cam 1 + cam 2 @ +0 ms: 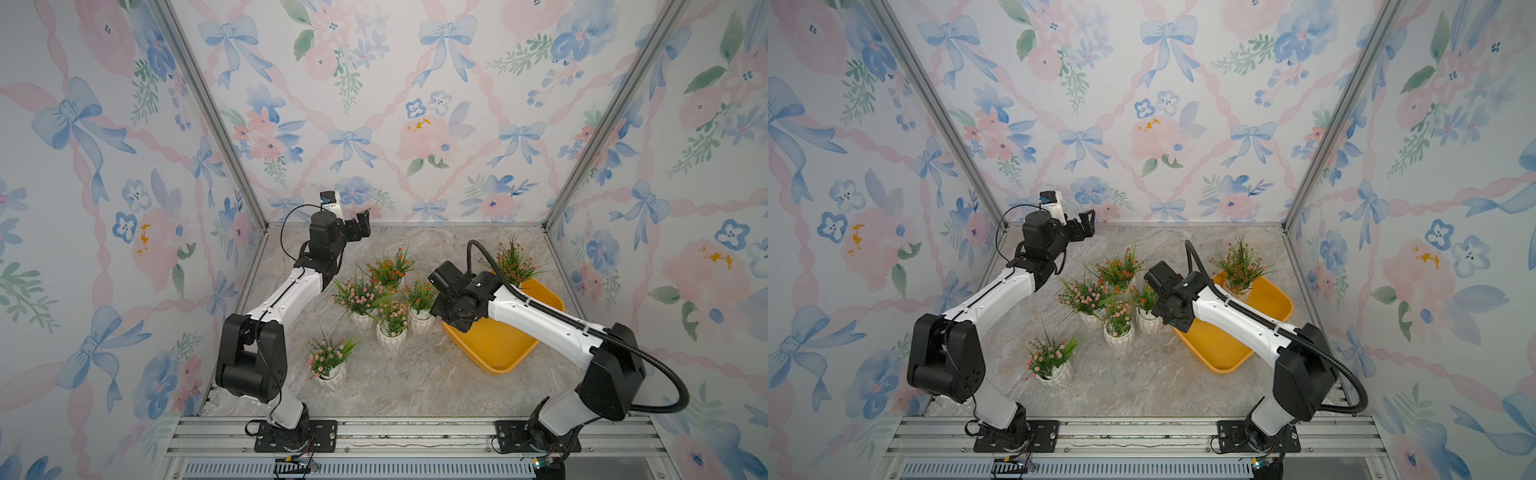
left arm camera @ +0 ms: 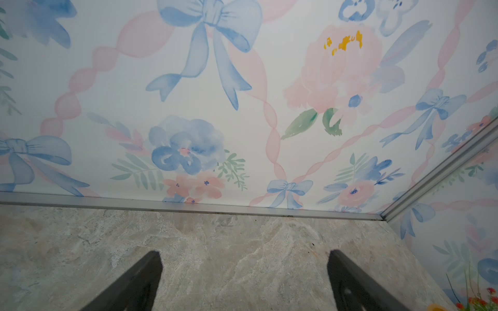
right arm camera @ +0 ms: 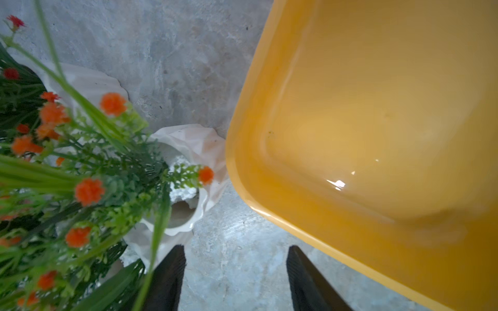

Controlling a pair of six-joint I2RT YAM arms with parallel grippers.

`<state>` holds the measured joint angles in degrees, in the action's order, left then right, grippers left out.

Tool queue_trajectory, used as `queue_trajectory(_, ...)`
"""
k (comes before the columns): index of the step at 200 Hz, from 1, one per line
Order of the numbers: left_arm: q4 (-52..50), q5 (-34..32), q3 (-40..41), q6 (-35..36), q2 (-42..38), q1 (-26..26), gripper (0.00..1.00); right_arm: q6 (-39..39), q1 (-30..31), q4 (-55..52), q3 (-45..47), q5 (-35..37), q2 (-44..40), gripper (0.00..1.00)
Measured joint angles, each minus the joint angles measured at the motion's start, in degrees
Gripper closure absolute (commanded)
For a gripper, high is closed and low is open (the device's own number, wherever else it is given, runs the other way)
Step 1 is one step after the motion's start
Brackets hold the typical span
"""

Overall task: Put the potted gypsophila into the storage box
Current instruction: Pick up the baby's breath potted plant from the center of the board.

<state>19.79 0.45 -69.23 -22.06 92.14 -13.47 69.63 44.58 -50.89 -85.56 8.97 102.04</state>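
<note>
One pot point(image 1: 1239, 286) apparently in storage box point(image 1: 1221, 353); five pots point(image 1: 1119, 334) left of it.

Both top views overlook the whole counter point(image 1: 395, 386); left wrist faces the back wall point(image 2: 242, 107), right wrist closely faces the storage box point(image 3: 377, 107).

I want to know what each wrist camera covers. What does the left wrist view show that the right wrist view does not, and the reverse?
Only the left wrist view: the flowered back wall and its metal rail, beyond the open, empty left gripper. Only the right wrist view: the inside of the storage box, a potted gypsophila beside its rim, and the open right gripper above the marble tabletop. Both: that tabletop and some orange-red blooms.
</note>
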Motion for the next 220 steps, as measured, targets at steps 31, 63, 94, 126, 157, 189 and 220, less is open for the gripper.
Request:
queue_trajectory(31, 3.6, 0.0, 3.9, 0.0, -2.4, 0.2, 0.02, 1.2, 1.5, 1.8, -1.4, 0.1, 3.9, 0.47)
queue_trajectory(63, 5.6, 0.1, 6.1, 0.0, -4.3, 0.3, 0.02, 1.7, 1.7, 3.0, -1.4, 0.0, 5.9, 0.52)
queue_trajectory(94, 6.1, 0.1, 7.4, 0.0, -6.1, 0.7, 0.02, 1.6, 1.7, 4.2, -2.3, -0.5, 8.3, 0.58)
queue_trajectory(126, 6.8, 0.1, 7.6, -0.3, -6.6, 1.2, 0.02, 1.4, 1.4, 4.4, -4.6, -1.2, 11.3, 0.64)
queue_trajectory(157, 7.3, 0.1, 7.8, -0.5, -6.6, 1.6, 0.02, 1.0, 0.8, 3.1, -6.0, -1.5, 12.9, 0.67)
queue_trajectory(189, 7.7, 0.0, 8.2, -0.8, -6.6, 2.3, 0.02, 0.7, 0.4, 2.3, -6.3, -1.7, 13.3, 0.78)
queue_trajectory(220, 8.3, 0.0, 9.1, -1.1, -6.6, 2.8, 0.02, 0.0, 0.1, 1.4, -7.5, -1.9, 14.1, 0.86)
